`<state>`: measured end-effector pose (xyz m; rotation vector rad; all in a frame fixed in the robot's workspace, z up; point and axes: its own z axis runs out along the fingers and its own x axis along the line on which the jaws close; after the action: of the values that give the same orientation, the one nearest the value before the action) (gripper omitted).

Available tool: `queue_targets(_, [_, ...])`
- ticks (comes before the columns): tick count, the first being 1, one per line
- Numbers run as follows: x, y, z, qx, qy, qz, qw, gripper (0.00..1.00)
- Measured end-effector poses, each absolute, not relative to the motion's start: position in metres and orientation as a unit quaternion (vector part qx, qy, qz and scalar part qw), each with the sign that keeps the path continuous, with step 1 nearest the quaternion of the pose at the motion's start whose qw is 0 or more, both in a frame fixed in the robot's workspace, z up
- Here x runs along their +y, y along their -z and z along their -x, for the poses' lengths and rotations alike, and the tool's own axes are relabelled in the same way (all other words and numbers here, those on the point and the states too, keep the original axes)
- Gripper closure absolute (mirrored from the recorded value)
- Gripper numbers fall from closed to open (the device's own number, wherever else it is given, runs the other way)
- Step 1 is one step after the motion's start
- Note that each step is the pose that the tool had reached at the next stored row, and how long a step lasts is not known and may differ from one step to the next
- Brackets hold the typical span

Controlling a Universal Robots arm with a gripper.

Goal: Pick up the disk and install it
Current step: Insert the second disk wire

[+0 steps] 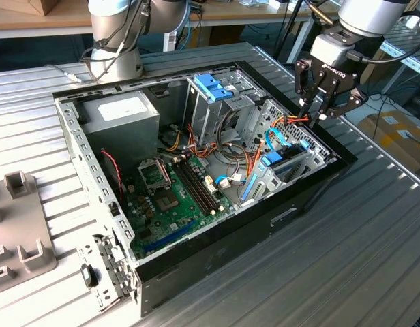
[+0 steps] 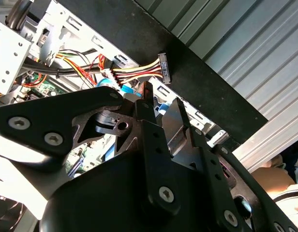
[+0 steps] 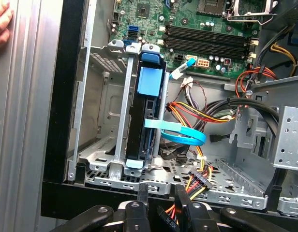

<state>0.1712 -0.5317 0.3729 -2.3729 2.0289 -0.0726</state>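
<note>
The disk [image 3: 150, 82], a dark drive in a light-blue carrier, stands on edge in a slot of the grey metal cage [image 3: 98, 159] at the corner of the open computer case. In the exterior view the disk [image 1: 273, 162] sits low in the case's right part. My gripper [image 1: 313, 116] hovers above the case's right wall, over a bundle of orange and yellow wires. In the first wrist view the gripper [image 3: 161, 191] is apart from the disk, above a wire connector [image 3: 197, 180]. Its fingers [image 2: 177, 121] stand slightly open with nothing held between them.
The black case [image 1: 292, 204] lies open on a ribbed metal table [image 1: 373, 259]. A blue flat cable [image 3: 180, 134] curls beside the disk. A second drive cage with a blue latch [image 1: 213, 85] stands at the back. A hand [image 3: 1, 21] rests beyond the case wall. Grey fixtures [image 1: 19, 225] sit at the exterior view's left.
</note>
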Motion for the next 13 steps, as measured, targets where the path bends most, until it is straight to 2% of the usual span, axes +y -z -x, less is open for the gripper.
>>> queue_targets(13, [-0.5317,-0.3736,-0.1737,0.624,0.023,0.781,0.010,0.64])
